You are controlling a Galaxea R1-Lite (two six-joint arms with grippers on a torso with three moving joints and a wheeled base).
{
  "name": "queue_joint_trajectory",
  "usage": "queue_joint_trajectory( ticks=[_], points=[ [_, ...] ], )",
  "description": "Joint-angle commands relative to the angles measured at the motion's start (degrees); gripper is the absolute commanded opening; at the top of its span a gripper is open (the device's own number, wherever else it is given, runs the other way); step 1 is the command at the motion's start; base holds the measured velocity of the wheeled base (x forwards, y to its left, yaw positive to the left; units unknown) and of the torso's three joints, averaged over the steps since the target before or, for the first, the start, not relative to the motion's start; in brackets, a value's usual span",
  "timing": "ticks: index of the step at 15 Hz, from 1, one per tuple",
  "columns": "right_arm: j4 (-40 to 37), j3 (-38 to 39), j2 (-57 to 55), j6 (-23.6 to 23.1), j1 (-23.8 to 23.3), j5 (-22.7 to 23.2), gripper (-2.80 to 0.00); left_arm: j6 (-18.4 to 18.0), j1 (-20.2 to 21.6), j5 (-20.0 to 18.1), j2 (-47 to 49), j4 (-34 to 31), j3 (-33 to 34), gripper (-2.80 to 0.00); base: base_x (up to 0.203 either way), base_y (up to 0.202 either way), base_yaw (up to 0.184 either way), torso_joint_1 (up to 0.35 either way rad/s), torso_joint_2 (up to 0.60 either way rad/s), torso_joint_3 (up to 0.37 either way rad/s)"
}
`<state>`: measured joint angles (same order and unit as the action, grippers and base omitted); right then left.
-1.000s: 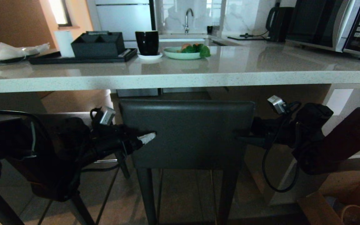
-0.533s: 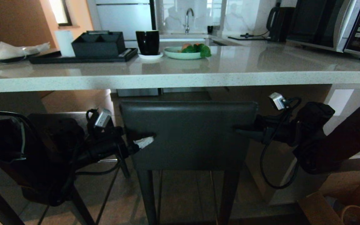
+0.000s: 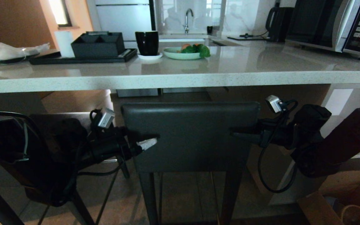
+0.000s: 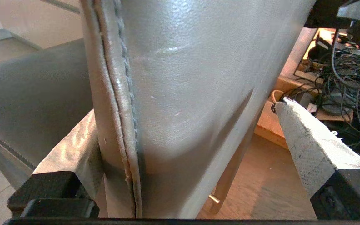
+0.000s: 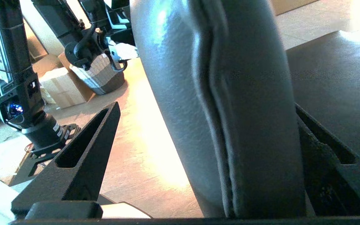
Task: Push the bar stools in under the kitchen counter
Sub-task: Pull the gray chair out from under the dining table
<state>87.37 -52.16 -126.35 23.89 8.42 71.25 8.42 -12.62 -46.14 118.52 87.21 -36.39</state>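
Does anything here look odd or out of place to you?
One oddity: the left gripper has pale, frayed tape wrapped over its fingers, while the right gripper is bare black. Both straddle the side edges of the stool backrest with jaws open. The kitchen counter looks tidy, nothing spilled.

Dark grey stool backrest (image 3: pixel 191 136); pale speckled counter (image 3: pixel 180 79); black mug (image 3: pixel 147 42).

Bar stool (image 3: pixel 191 134) backrest fills both tools' gaps, kitchen counter (image 3: pixel 180 79) edge overhead — open floor below
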Motion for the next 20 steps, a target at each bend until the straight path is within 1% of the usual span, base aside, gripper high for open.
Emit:
queue_joint_trajectory(
  ticks=[1,3,14,16,17,20],
  points=[
    [0.3,1.0,-0.4,-0.1,0.0,0.5,0.00,-0.1,0.1,-0.2,0.4,0.5,0.4,0.00,0.000,0.000,0.000,0.000,0.00,0.000],
    [0.3,3.0,-0.6,-0.4,0.0,0.5,0.00,-0.2,0.1,-0.1,0.4,0.5,1.2,0.00,0.000,0.000,0.000,0.000,0.00,0.000],
    [0.3,3.1,-2.3,-1.6,-0.4,-0.2,0.00,-0.4,0.3,0.1,0.9,0.5,1.9,0.00,0.000,0.000,0.000,0.000,0.00,0.000],
    [0.3,3.5,-2.1,-1.7,-0.4,-0.2,0.00,-2.0,-0.1,0.2,1.4,0.5,2.0,0.00,0.000,0.000,0.000,0.000,0.00,0.000],
    [0.3,3.5,-2.0,-1.7,-0.4,-0.2,0.00,-2.2,-0.2,0.2,1.4,0.5,2.0,0.00,-0.065,0.000,0.002,0.005,0.00,-0.002],
    [0.3,3.5,-2.0,-1.8,-0.3,-0.2,0.00,-2.2,-0.1,0.2,1.4,0.5,2.0,0.00,-0.175,0.000,-0.001,-0.004,0.01,0.001]
  ],
)
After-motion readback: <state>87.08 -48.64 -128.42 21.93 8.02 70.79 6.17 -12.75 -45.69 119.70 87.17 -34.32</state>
